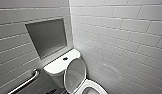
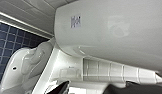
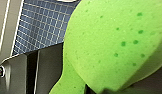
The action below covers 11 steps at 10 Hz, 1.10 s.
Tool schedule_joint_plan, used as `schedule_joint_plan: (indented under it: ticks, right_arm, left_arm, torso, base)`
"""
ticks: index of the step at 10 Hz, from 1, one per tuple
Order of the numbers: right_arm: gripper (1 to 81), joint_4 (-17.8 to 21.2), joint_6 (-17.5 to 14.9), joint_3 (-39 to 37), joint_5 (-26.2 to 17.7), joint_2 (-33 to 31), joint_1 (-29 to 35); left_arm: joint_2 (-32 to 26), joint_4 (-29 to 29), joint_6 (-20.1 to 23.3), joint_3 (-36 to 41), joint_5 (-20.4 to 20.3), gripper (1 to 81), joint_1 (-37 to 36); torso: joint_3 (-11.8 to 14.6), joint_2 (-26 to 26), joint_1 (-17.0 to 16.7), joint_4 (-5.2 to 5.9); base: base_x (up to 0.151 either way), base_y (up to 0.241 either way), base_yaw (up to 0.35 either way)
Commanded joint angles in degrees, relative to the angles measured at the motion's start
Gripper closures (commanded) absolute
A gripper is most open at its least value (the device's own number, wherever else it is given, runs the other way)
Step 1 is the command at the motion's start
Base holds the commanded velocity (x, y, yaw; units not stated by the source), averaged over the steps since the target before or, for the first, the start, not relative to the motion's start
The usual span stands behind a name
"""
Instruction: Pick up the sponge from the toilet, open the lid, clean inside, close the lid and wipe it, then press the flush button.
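Toilet [image 1: 56,67] with lid [image 1: 75,74] raised against tank [image 1: 71,55], flush button [image 1: 65,59] on top, right fingers [image 3: 97,90] holding green sponge [image 3: 109,42] — left fingers [image 2: 60,88] apart, close beside toilet.

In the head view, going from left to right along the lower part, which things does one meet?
grab bar → flush button → raised lid → bowl
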Motion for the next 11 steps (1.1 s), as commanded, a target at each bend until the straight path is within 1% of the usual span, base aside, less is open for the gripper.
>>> schedule_joint_plan:
  ticks: [1, 3, 4, 5, 6, 7, 8, 9, 10, 11]
  right_arm:
    - [81.1, -1.02, -0.15, -0.46, -1.59, -0.56, 1.40]
    - [81.1, -1.02, -0.24, -0.72, -1.59, -0.91, 1.40]
    - [81.1, -1.02, -0.24, -1.07, -1.59, -1.00, 1.23]
    - [81.1, -1.10, -0.32, -1.60, -1.59, -0.92, 0.96]
    - [81.1, -1.11, -0.41, -1.60, -1.59, -0.82, 0.70]
    - [81.1, -1.11, -0.50, -1.60, -1.68, -0.65, 0.52]
    - [81.1, -1.11, -0.50, -1.60, -1.68, -0.47, 0.52]
    - [81.1, -1.11, -0.50, -1.60, -1.68, -0.30, 0.52]
    - [81.1, -1.02, -0.50, -1.60, -1.77, 0.14, 0.52]
    - [81.1, -1.02, -0.50, -1.60, -1.77, 0.41, 0.52]
  left_arm:
    - [-1.14, 23.82, -0.23, -3.00, 6.29, 1.0, 3.83]
    - [1.05, 42.56, -0.23, -8.59, 13.13, 1.0, 11.47]
    - [1.94, 49.24, -0.23, -11.33, 14.57, 1.0, 15.42]
    - [3.59, 55.37, -0.23, -15.35, 14.58, 1.0, 18.95]
    - [4.83, 59.27, -0.23, -18.18, 14.49, 1.0, 22.22]
    - [6.39, 61.09, -0.32, -21.34, 14.49, 1.0, 24.52]
    - [9.91, 61.95, -0.32, -27.37, 14.50, 1.0, 27.06]
    - [12.15, 61.87, -0.32, -30.70, 14.49, 1.0, 29.17]
    - [13.46, 61.52, -0.32, -31.84, 14.93, 1.0, 31.90]
    - [13.73, 60.82, -0.58, -32.11, 15.19, 1.0, 32.52]
  torso:
    - [0.00, 0.00, 0.00, 0.00]
    - [0.00, 0.00, 0.00, 0.00]
    - [0.00, 0.00, 0.00, 0.00]
    - [0.02, 0.00, 0.00, 0.00]
    - [0.02, 0.00, 0.00, 0.00]
    - [0.02, 0.00, 0.00, 0.00]
    - [0.05, 0.00, 0.00, 0.00]
    - [0.05, 0.00, 0.00, 0.00]
    - [0.05, 0.00, 0.00, 0.00]
    - [0.07, 0.00, 0.00, 0.00]
  base:
    - [0.000, 0.000, 0.000]
    - [0.000, 0.000, 0.000]
    - [0.000, 0.000, 0.000]
    - [0.000, 0.000, 0.000]
    - [0.000, 0.000, 0.000]
    - [0.000, 0.000, 0.000]
    - [0.000, 0.000, 0.000]
    - [0.000, 0.000, 0.000]
    - [0.000, 0.000, 0.000]
    - [0.000, 0.000, 0.000]
